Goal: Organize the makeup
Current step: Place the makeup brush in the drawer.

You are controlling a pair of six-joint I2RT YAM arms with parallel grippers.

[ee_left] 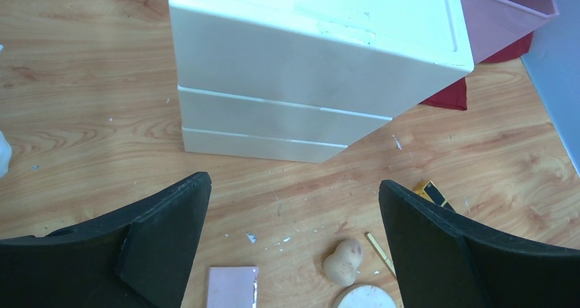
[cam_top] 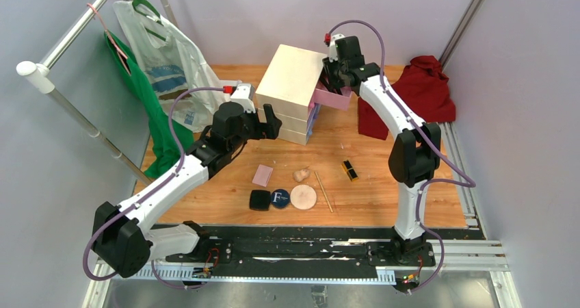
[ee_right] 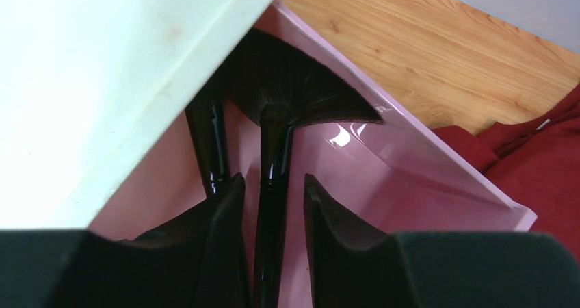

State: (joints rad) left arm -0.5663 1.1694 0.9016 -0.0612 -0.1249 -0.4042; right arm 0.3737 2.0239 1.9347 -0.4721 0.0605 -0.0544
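Cream plastic chest's (cam_top: 291, 82) pink drawer (ee_right: 424, 178) stands out, the black fan brush (ee_right: 301, 89) lying inside between the right hand's (ee_right: 273, 181) narrowly parted fingers (ee_right: 219, 215). Left hand (ee_left: 294, 181) gapes wide above the wooden table (ee_left: 68, 82). Stowing looks done; next, lift clear.

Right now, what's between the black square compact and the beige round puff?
The round navy compact, close beside the black square compact and the beige round puff; top view shows it.
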